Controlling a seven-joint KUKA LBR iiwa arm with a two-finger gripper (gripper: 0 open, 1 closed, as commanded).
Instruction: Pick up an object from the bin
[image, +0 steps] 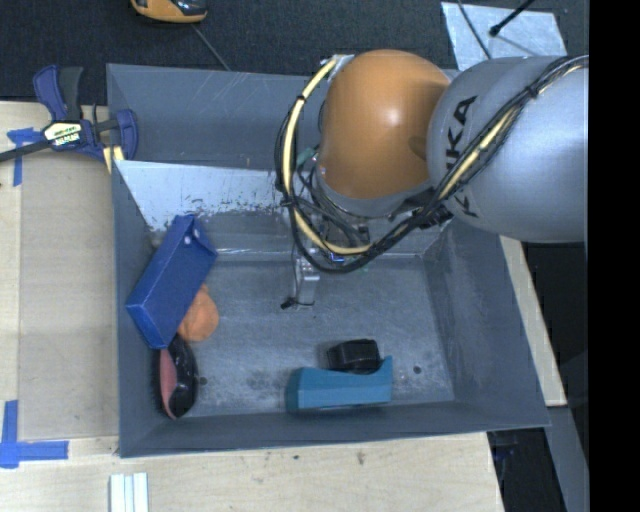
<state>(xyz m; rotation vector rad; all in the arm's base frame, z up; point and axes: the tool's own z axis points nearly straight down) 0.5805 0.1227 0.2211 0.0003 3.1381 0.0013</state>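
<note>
The black rounded object (352, 354) is the nearest candidate, by my reading, since no thing is yet taken. It lies on the bin's floor towards the near wall, touching the back of a teal block (340, 390) that sits along that wall. The gripper (298, 295) hangs over bare floor in the middle of the bin (480, 330), and its fingers look pressed together with nothing between them. The black object lies apart from them, nearer the front wall and a little towards the arm's side, so a grasp would call for a shift that way and for the fingers to part. The other things have settled where the sloping walls meet the floor. A blue box (170, 280) leans tilted against the left wall, an orange lump (200, 318) is tucked just beside its lower end, and a black-and-pink thing (175, 380) rests in the front left corner. That leaves the middle free for the arm to come down without striking anything.
</note>
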